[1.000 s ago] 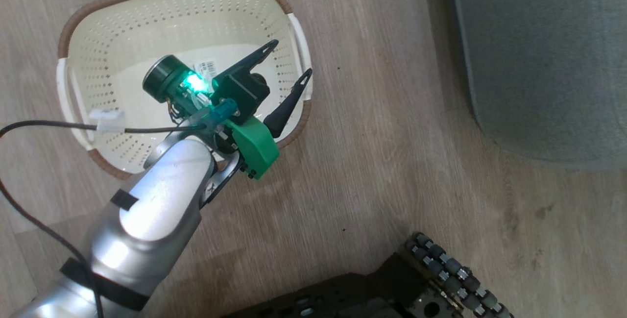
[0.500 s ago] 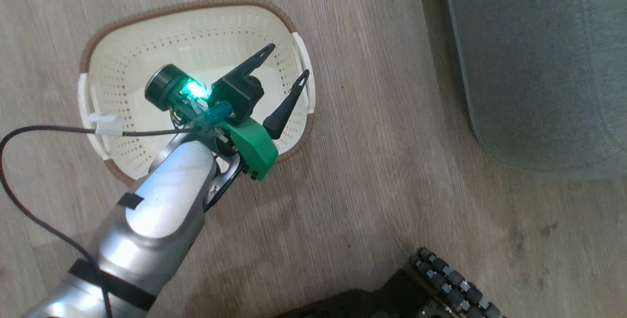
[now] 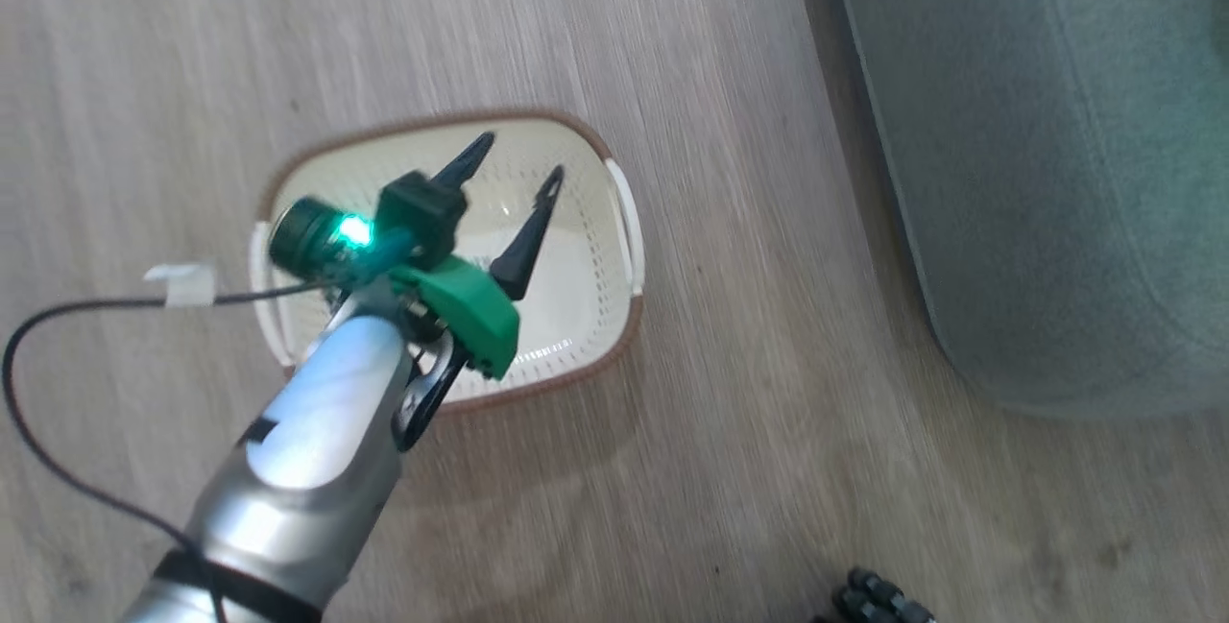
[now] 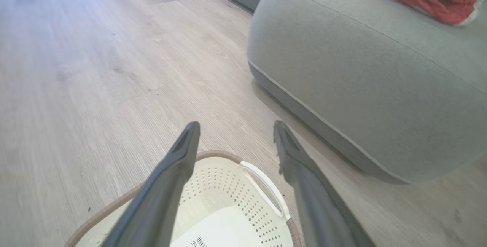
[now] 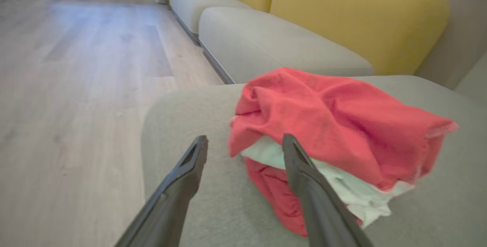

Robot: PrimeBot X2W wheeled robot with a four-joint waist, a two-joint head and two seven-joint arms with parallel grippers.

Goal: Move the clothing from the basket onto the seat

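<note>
Dark long fingers of the right gripper (image 5: 245,137) are spread wide with nothing held, close over the bright red thin-fabric clothing with white trim (image 5: 335,125), heaped on the large grey upholstered seat (image 5: 182,110). A fold could be snagged by a fingertip on withdrawal, and the heap dragged off the cushion's edge. The left gripper (image 3: 519,156), likewise wide and empty, hangs over the cream perforated plastic basket (image 3: 600,287), whose rim could be clipped.

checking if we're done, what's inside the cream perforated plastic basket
The cream perforated plastic basket shows a bare floor with a barcode sticker, nothing else. The open left gripper and silver arm cover part of the floor; that patch is unseen.
</note>
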